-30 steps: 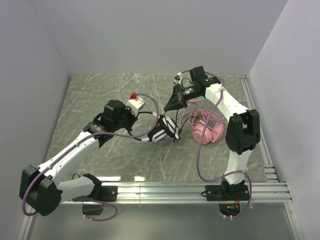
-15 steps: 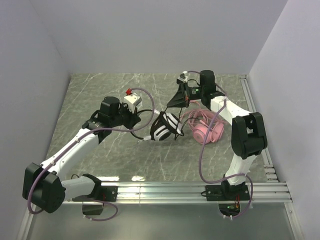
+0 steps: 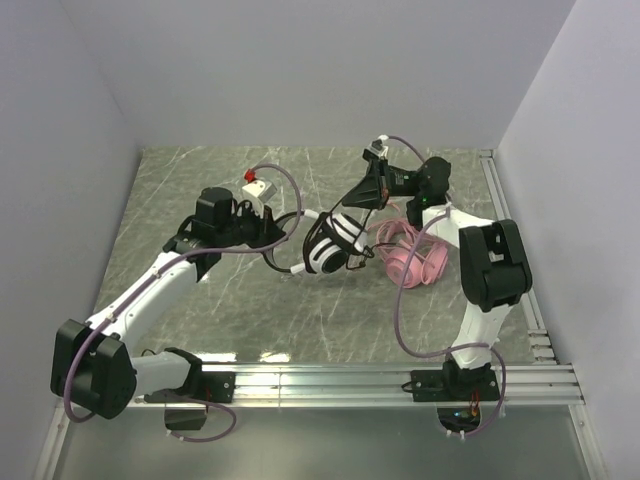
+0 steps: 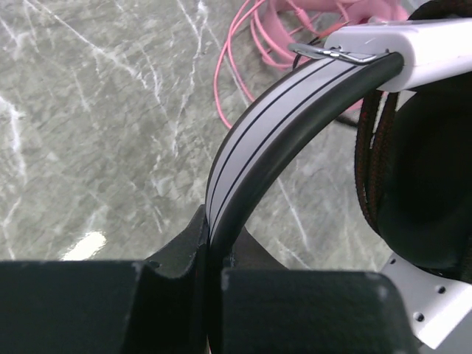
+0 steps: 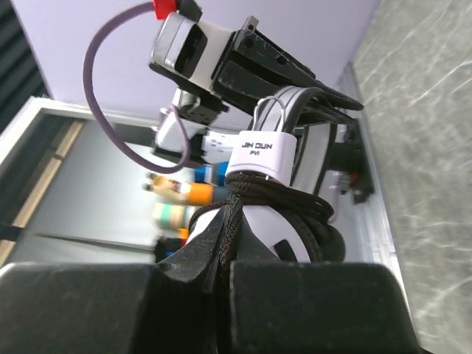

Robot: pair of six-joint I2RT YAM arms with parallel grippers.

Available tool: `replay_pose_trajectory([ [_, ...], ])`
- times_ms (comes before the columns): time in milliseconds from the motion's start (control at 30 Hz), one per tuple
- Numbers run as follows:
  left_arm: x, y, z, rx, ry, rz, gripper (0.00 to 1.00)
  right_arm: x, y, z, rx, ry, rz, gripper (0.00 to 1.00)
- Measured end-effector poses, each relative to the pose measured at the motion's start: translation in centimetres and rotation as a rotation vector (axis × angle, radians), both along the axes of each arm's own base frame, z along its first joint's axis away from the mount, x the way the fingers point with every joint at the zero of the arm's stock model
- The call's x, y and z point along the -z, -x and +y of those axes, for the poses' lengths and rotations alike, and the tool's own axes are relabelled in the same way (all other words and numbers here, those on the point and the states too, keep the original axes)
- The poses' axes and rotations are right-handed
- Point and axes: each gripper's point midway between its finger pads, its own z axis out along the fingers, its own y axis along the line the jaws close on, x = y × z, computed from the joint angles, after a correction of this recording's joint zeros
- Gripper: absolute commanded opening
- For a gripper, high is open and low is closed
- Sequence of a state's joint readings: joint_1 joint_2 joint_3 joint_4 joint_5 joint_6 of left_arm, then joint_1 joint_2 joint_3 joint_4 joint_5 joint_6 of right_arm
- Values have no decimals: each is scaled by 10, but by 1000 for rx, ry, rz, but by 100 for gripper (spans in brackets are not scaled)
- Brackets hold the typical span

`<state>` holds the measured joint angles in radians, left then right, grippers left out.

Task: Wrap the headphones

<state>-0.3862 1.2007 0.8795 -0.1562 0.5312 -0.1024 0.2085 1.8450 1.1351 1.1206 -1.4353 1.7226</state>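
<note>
Both arms had shifted, seen from above: left pincer (image 3: 275, 230) tipped the black-and-white headphones (image 3: 335, 242) up, right pincer (image 3: 351, 203) swung round their far side, pink headphones (image 3: 408, 262) lying near it. Left wrist: jaws clenched on the headband (image 4: 254, 140). Right wrist: jaws clamped the black cable (image 5: 284, 198), so another wrap looked underway.

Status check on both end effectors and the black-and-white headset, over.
Left end effector shut on headband of black-and-white headphones. Right end effector shut on its black cable, bunched at the earcup. Pink headphones lying close beside, cable loose.
</note>
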Motion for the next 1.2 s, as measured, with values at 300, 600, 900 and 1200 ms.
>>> replay_pose_trajectory([
  [300,-1,-1,0,-15,59,54,0,19,-1,-1,23,-20,75,0],
  [600,-3,-11,5,-72,126,135,0,8,-2,-7,100,-6,-164,0],
  [900,-4,-17,7,-116,179,223,0,19,-9,-11,248,140,-333,0],
  [1200,-3,-26,15,-190,157,247,0,31,-15,-21,353,266,-424,0],
])
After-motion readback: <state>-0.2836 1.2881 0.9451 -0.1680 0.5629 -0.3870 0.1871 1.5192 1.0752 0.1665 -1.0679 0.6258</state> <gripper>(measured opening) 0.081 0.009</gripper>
